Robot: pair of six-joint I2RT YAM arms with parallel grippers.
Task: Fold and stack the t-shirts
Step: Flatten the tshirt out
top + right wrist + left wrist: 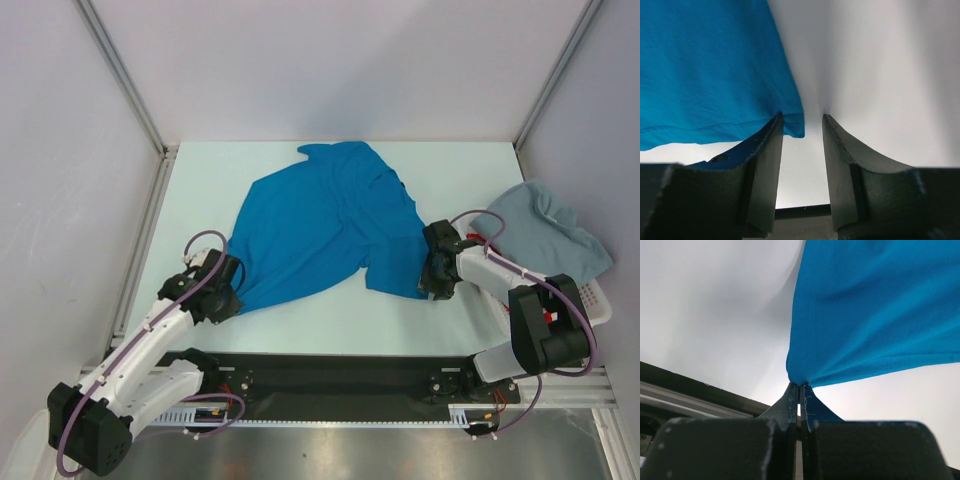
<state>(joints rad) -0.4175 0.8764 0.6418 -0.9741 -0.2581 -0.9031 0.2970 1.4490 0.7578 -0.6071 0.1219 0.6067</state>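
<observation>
The bright blue t-shirt [330, 225] lies spread and rumpled across the middle of the table. My left gripper [232, 298] is shut on its near-left corner. In the left wrist view the cloth [880, 305] fans up and right from the pinched fingertips of that gripper [800, 386]. My right gripper [432, 285] sits at the shirt's near-right corner with its jaws open. In the right wrist view the hemmed corner [792, 125] hangs just inside the left fingertip of that gripper [802, 120], and nothing is clamped. A pale grey-blue t-shirt [545, 230] is heaped at the right.
A white slatted basket [598, 300] stands at the right edge of the table under the grey-blue shirt, close behind my right arm. White walls with metal posts enclose the table on the left, back and right. A black rail [330, 375] runs along the near edge.
</observation>
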